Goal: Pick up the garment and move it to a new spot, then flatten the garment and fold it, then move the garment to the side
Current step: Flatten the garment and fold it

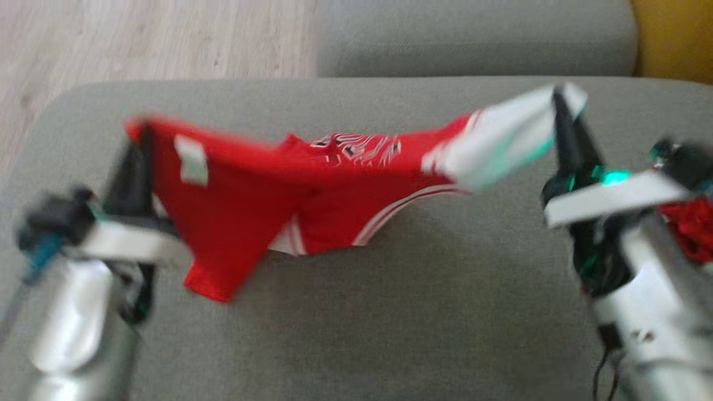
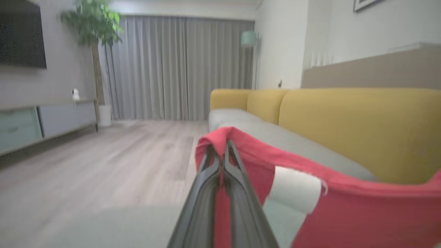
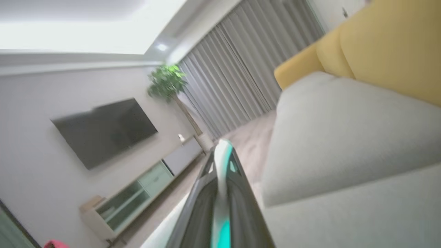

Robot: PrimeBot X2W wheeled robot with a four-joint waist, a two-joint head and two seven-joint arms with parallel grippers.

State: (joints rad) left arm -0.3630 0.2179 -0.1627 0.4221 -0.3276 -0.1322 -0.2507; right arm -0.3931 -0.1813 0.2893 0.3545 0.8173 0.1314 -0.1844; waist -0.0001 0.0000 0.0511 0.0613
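Both forearms sit closest to me in the head view, at 8 and 4 o'clock, blurred. Beyond them, the left gripper at 9 o'clock is clamped on a red corner of the shirt. The left wrist view shows its fingers pressed together with red cloth between them. The right gripper at 2 o'clock is pinched shut on the white sleeve, and its wrist view shows a pale strip squeezed between its fingers. The shirt hangs strung between the two above the grey cushion. Its middle is bunched and sags toward 6 o'clock, and a white label faces me near the left pinch. Whether the lowest fold touches the cushion I cannot tell through the blur.

I judge this to be the spreading step before flattening. To do it well I would want both pinches firm and the grippers level. I would draw them apart toward 9 and 3 o'clock until the bunched middle opens. Then I would set the hanging hem down first and lay the top edge away toward 12 o'clock, so no crease gets trapped underneath.

As for containers, in the left wrist view a white pot at 9 o'clock holds a tall tree. A low cabinet beside it has fronted compartments whose contents are too blurred to read.
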